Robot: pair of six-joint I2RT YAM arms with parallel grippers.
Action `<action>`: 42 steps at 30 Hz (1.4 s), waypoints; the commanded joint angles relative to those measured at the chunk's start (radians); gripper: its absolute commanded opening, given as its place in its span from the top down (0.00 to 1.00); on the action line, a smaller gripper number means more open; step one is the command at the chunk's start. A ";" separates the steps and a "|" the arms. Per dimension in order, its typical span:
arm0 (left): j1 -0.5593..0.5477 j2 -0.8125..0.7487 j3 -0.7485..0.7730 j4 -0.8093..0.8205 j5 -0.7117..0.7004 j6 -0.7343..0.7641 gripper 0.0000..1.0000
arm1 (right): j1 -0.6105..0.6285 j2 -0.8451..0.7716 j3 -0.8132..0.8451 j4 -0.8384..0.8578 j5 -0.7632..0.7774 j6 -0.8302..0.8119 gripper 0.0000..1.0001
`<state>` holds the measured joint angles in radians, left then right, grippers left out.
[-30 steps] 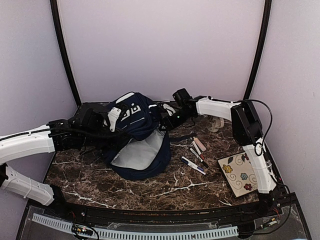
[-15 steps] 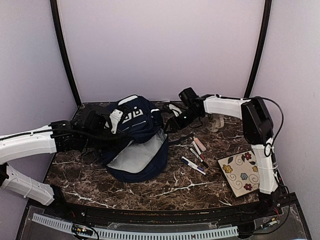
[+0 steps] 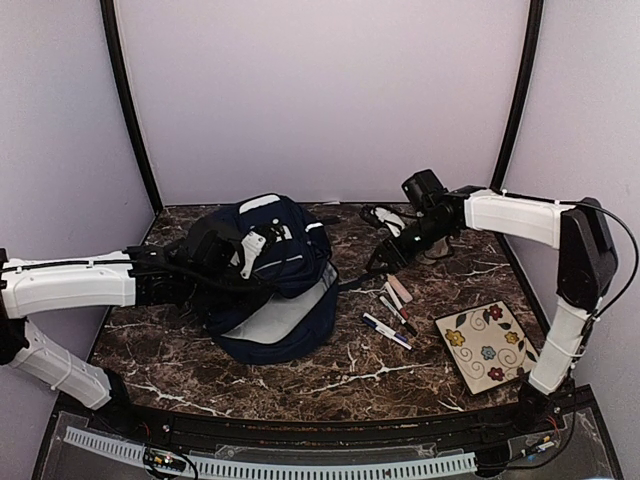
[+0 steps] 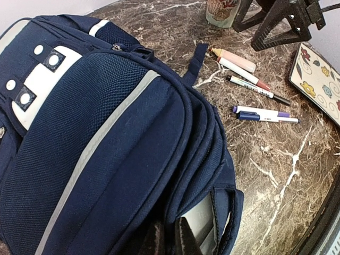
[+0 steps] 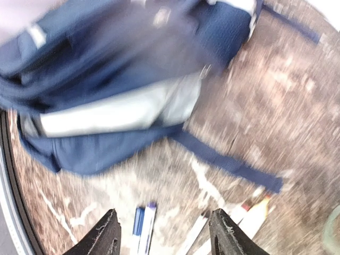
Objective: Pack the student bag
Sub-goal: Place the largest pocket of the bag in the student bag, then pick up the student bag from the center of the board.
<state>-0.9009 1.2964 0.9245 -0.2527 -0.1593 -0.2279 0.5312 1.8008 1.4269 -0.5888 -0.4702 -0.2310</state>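
While the top view hides the grip, the left wrist view shows the left gripper (image 4: 171, 237) pinched shut on the student bag (image 3: 285, 345), left-centre of the table (image 3: 330, 385). Right gripper (image 5: 166, 234): jaws wide, empty, withdrawn from the bag to above the pens (image 3: 386, 331).

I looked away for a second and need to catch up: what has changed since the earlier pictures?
The right gripper opened and drew back rightward from the student bag, and is now over the pens. The left gripper stays shut on the bag's opening edge. Pens and flowered notebook lie unmoved.
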 commanded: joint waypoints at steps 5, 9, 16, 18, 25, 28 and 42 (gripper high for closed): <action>0.005 0.112 -0.003 0.080 0.035 0.022 1.00 | 0.006 -0.135 -0.170 0.024 -0.031 -0.090 0.43; 0.005 0.173 0.017 0.089 0.131 0.047 0.69 | 0.005 -0.123 -0.166 0.018 -0.042 -0.090 0.44; 0.003 0.014 0.005 -0.020 0.150 0.036 0.29 | 0.009 -0.107 -0.092 -0.008 -0.077 -0.100 0.44; 0.003 -0.080 -0.013 -0.072 0.111 0.009 0.08 | 0.015 -0.096 -0.056 -0.015 -0.081 -0.105 0.44; 0.083 -0.260 0.000 -0.414 -0.069 -0.090 0.01 | 0.087 -0.027 0.076 -0.023 -0.077 -0.120 0.44; 0.172 -0.293 0.011 -0.522 -0.069 -0.141 0.01 | 0.157 0.014 0.134 -0.040 -0.049 -0.146 0.44; 0.388 -0.211 -0.001 -0.674 0.194 -0.194 0.30 | 0.470 0.193 0.250 0.060 0.291 -0.292 0.43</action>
<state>-0.5232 1.0817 0.9356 -0.8650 -0.0391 -0.4088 0.9642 1.9526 1.6360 -0.5858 -0.3103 -0.4675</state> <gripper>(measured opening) 0.710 0.570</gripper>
